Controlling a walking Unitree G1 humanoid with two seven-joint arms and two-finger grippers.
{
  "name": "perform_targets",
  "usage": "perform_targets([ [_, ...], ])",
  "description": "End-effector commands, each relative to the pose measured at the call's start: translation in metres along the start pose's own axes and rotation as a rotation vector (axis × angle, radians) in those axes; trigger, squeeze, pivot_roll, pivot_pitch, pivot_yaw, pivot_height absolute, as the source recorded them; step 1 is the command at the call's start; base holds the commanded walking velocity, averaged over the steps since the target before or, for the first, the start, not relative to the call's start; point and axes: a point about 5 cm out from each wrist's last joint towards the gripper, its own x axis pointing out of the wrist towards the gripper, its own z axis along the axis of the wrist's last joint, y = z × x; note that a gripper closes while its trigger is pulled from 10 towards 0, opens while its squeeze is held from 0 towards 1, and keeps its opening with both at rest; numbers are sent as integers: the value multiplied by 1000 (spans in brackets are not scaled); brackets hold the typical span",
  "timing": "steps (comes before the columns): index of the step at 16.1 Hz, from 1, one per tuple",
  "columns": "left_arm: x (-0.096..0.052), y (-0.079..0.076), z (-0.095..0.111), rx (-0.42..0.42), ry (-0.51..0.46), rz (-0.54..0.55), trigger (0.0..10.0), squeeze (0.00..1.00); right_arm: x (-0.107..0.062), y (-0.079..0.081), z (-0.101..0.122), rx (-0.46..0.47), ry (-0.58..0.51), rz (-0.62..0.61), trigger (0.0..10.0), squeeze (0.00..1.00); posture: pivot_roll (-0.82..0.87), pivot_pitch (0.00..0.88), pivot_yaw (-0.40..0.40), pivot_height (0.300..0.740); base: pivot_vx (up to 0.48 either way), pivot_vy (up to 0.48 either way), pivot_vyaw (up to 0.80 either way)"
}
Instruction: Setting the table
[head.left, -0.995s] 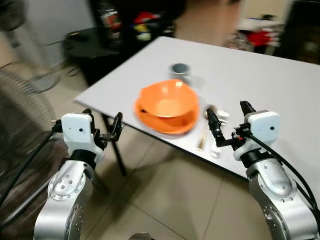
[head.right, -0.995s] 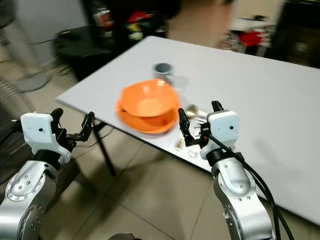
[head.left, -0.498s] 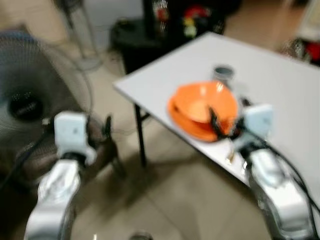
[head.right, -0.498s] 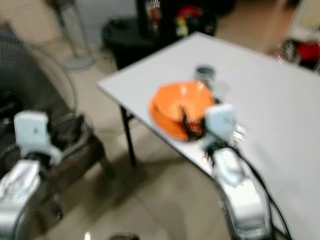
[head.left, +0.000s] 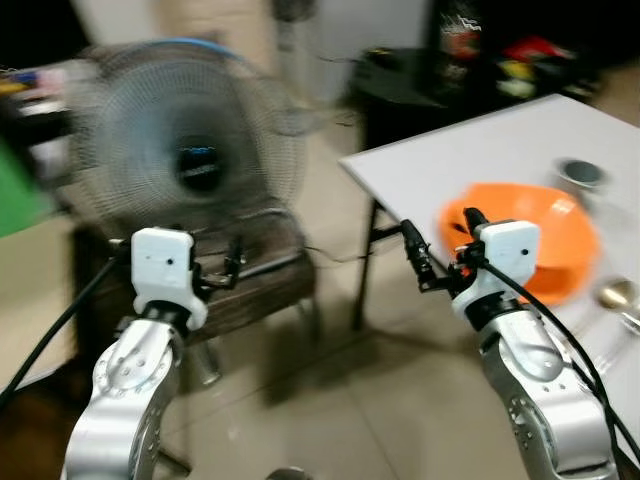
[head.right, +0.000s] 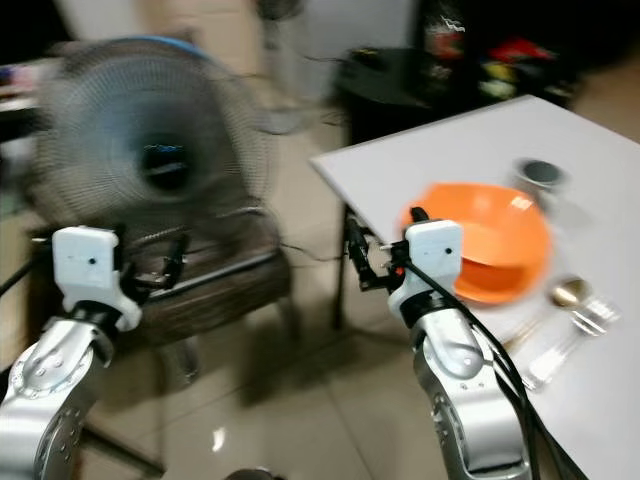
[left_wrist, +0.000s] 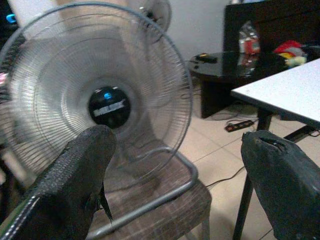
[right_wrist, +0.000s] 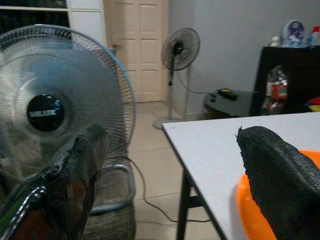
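My head views are smeared with motion blur: the fan (head.left: 195, 165) and the orange bowl (head.left: 545, 240) have soft, streaked edges, and the dark shelves behind them are mush. The room is evenly lit, with a pale glare spot on the floor tiles (head.right: 217, 437). The desk (head.right: 440, 165) top looks bright and washed out. Under the chair (head.left: 250, 290) lies a soft shadow. My wrist views are sharper farther off, but my own fingers (left_wrist: 75, 185) are close, dark and out of focus.
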Motion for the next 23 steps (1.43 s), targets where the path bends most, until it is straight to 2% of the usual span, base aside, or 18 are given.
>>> perform_targets([
  [1,0,-1,4,-29,-8,-9,10000,847,-1,-6,1,-7,9,-43,10000,1000,92,0,96,740,0,0,800],
  [2,0,-1,-1,-26,-1,14,10000,867,-3,-7,2,-33,0,-33,10000,1000,97,0,99,740,0,0,800],
  [3,0,-6,-3,-10,-8,5,10000,882,-6,-12,0,-11,-18,-75,10000,1000,107,0,99,740,0,0,800],
  [5,1,-5,-1,30,-3,22,10000,851,-4,-14,-4,-26,4,-66,10000,1000,110,0,92,740,0,0,800],
  [6,3,1,2,42,-3,17,10000,596,0,-10,-1,-8,7,-66,10000,1000,93,0,101,740,0,0,800],
  [7,6,5,1,55,-1,10,10000,114,-1,-2,1,14,19,-34,10000,1000,88,0,110,740,0,0,800],
  [8,7,2,2,75,-6,2,10000,0,-5,-3,-2,27,32,-35,10000,1000,90,0,114,740,0,0,800],
  [11,8,-5,8,52,-17,-32,10000,0,-7,-1,-8,97,58,-60,10000,1000,90,0,114,740,0,0,800],
  [14,11,-8,7,23,-18,-36,10000,0,-8,-5,-15,114,88,-80,10000,1000,87,0,116,740,0,194,800],
  [17,14,-3,10,34,-20,-23,10000,0,-5,2,-16,121,118,-28,10000,1000,88,0,123,740,0,423,0],
  [20,18,-2,11,59,-16,-44,10000,0,-2,-5,-15,128,119,-93,10000,1000,83,0,126,740,0,435,0],
  [21,19,-2,13,53,-23,-39,10000,0,-1,-3,-12,150,104,-79,10000,1000,87,0,129,740,0,439,0],
  [23,17,-2,7,40,-2,-32,10000,0,-2,-4,-17,122,125,-51,10000,1000,92,0,130,740,0,439,0],
])
